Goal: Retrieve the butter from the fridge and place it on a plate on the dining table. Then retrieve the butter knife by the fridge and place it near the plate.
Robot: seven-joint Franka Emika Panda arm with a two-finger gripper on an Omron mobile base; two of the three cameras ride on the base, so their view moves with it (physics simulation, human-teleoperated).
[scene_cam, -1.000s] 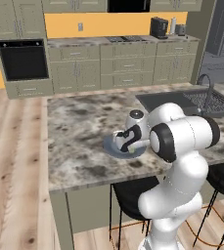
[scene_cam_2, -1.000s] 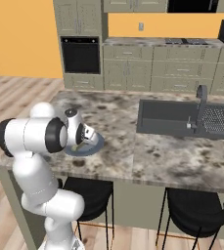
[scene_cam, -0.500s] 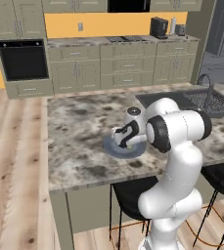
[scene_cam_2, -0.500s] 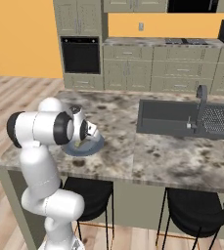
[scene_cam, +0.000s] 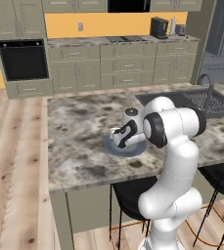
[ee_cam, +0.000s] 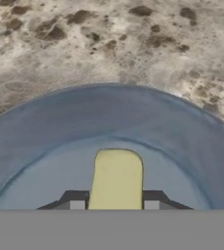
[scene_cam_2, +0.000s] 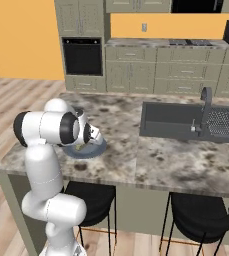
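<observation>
Our pincer (ee_cam: 114, 205) is narrow, its two dark fingers (ee_cam: 74, 200) set either side of the butter (ee_cam: 116, 178) and touching it, so we read it as gripping the stick. From the hand view the butter points away from us, its rounded far end over the flat middle of the plate (ee_cam: 108, 117); we cannot tell whether the stick rests on the plate or sits just above it. The plate's raised rim curves around the butter on the far side, with speckled marble beyond it.

From the left base view our gripper (scene_cam: 122, 138) sits low over the plate (scene_cam: 112, 146), which lies on the table (scene_cam: 74, 122) near its front edge, well apart from the sink (scene_cam: 182, 100) at the far right corner. From the right base view the plate (scene_cam_2: 97, 149) shows just past our forearm, a sliver of butter (scene_cam_2: 79, 147) on it, near the table's (scene_cam_2: 136, 160) front edge towards its left end. Black stools (scene_cam_2: 201, 220) stand under that edge
</observation>
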